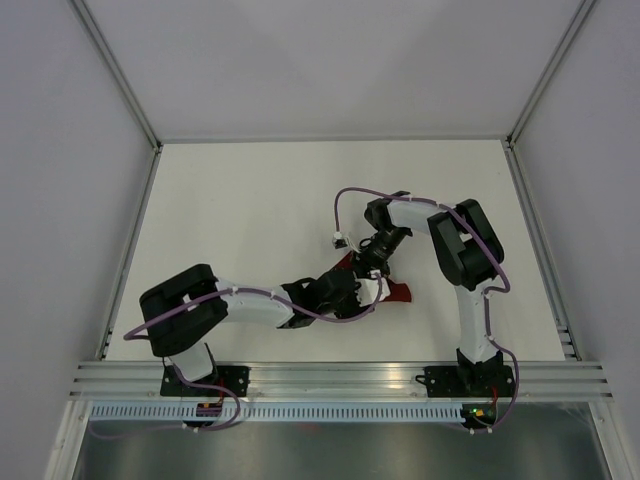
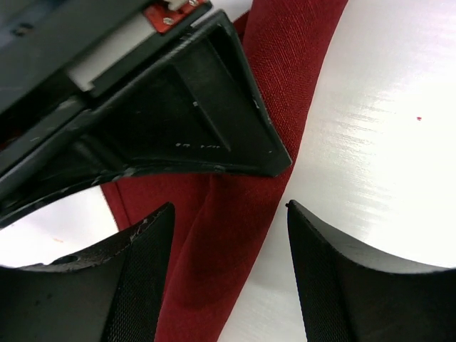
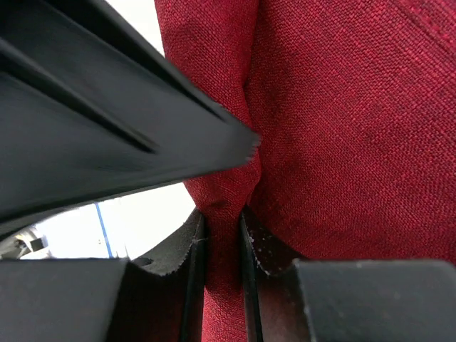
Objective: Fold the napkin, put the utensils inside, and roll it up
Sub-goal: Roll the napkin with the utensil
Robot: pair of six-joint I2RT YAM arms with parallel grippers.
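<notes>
White table (image 1: 250, 200) lies under everything. Both arms reach over its middle, toward the near side. The right arm (image 1: 465, 250) folds in from its base, and its right gripper (image 3: 222, 235) is the mark to place things by. The left arm (image 1: 250, 300) stretches low across the table to end just left of that gripper, almost touching it.

The napkin (image 1: 398, 291) is dark red and bunched, not flat. It sits at the right gripper, with one corner on the table just right of it and a scrap just behind. I cannot tell whether the bulk is lifted. No utensils show.

The right gripper's fingers (image 3: 192, 249) are pressed together on a thin ridge of napkin, with cloth squeezed between the pads. The left gripper (image 2: 228, 214) is spread wide and holds nothing. A narrow band of napkin runs away from the right gripper and passes lengthwise through the left gripper's gap.

The band's long axis seems to follow the left gripper's reach. Closing those fingers would likely catch the band across its width. The left is the free hand, and it is already at the cloth.
</notes>
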